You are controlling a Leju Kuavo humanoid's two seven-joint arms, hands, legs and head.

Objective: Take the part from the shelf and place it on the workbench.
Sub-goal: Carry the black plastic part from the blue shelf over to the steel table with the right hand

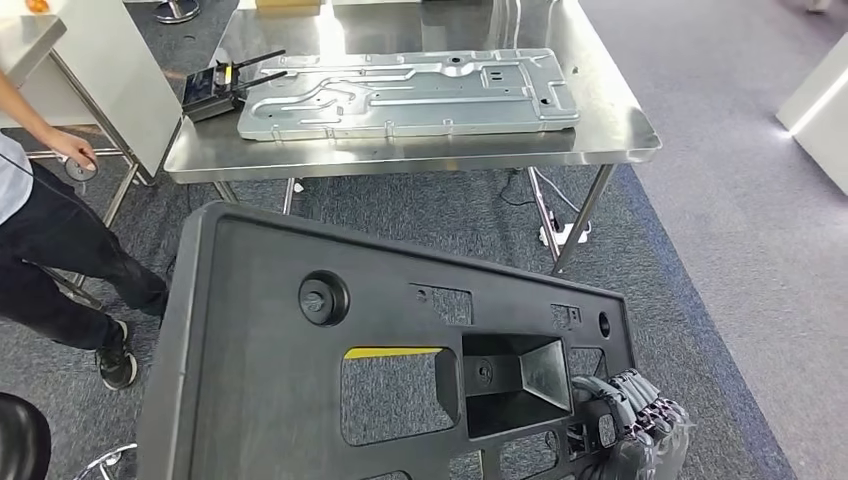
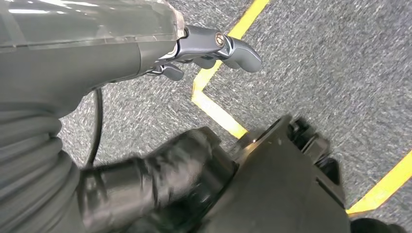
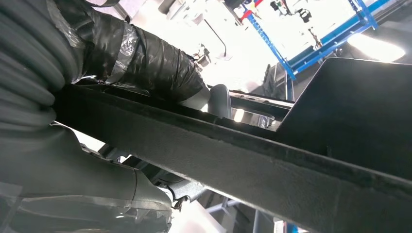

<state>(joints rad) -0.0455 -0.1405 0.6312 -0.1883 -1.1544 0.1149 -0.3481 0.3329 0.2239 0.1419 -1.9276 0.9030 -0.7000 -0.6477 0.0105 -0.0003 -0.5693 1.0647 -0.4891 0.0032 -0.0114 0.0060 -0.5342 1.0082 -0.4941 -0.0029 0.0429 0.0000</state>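
In the head view, a large black plastic part (image 1: 300,380) is carried low in front of the body, short of the workbench (image 1: 620,135). It is a flat moulded panel with a raised rim, a round knob, rectangular cut-outs and a deep box-shaped recess. Its lower edge is cut off by the frame. The right hand (image 1: 635,420) is seen at the panel's right end, fingers curled around the edge. A pressed grey metal plate (image 1: 410,92) lies on the workbench, with a black device (image 1: 215,88) at its left end. A person (image 1: 50,230) stands at the left.

In the left wrist view, the left hand (image 2: 194,53) is open; its fingers hold nothing.

In the right wrist view, the part's dark rim is clamped by the right hand's fingers (image 3: 145,63).
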